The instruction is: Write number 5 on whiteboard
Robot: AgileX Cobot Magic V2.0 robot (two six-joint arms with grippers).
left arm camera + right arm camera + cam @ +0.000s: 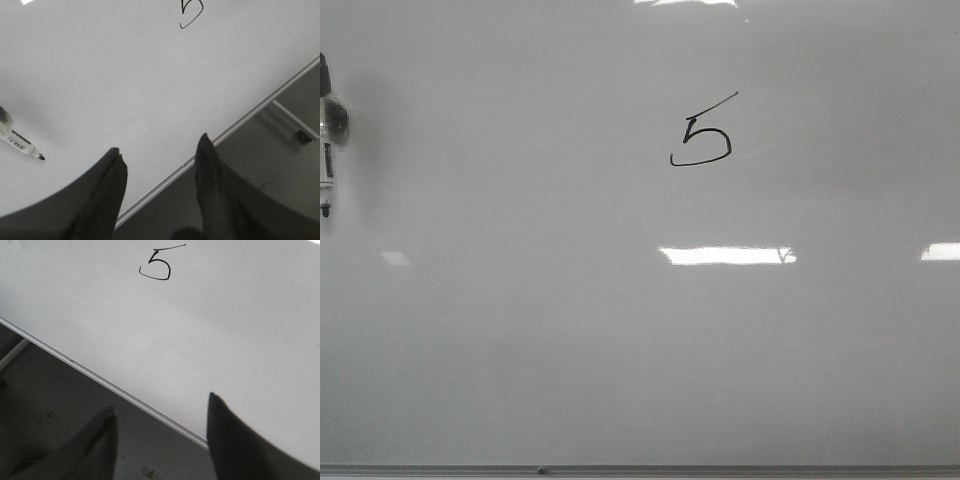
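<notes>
- Whiteboard (620, 350): lies flat across almost the whole front view, with its thin frame edge along the near side; the glossy surface carries bright light reflections.
- Left gripper (160, 155): jaws stand apart with nothing between them, over the near frame edge of the board. It does not appear in the front view.
- Right gripper (160, 412): jaws likewise apart and empty, over the near frame edge. It is also absent from the front view.
- Marker (327, 140): lies on the board at the far left edge of the front view, uncapped, tip toward the near side, well apart from the digit. The left wrist view shows it resting free, held by neither gripper; the right wrist view does not show it.
- Number 5 (702, 135): written in thin black line right of centre, toward the far side. Belly, stem and slanted top stroke are all present.
- Progress, as a judgement: writing appears complete and the marker is released; nothing visibly remains to be done.
- View difference: only the wrist views show the floor and a stand leg (295, 122) beyond the board's near edge.
</notes>
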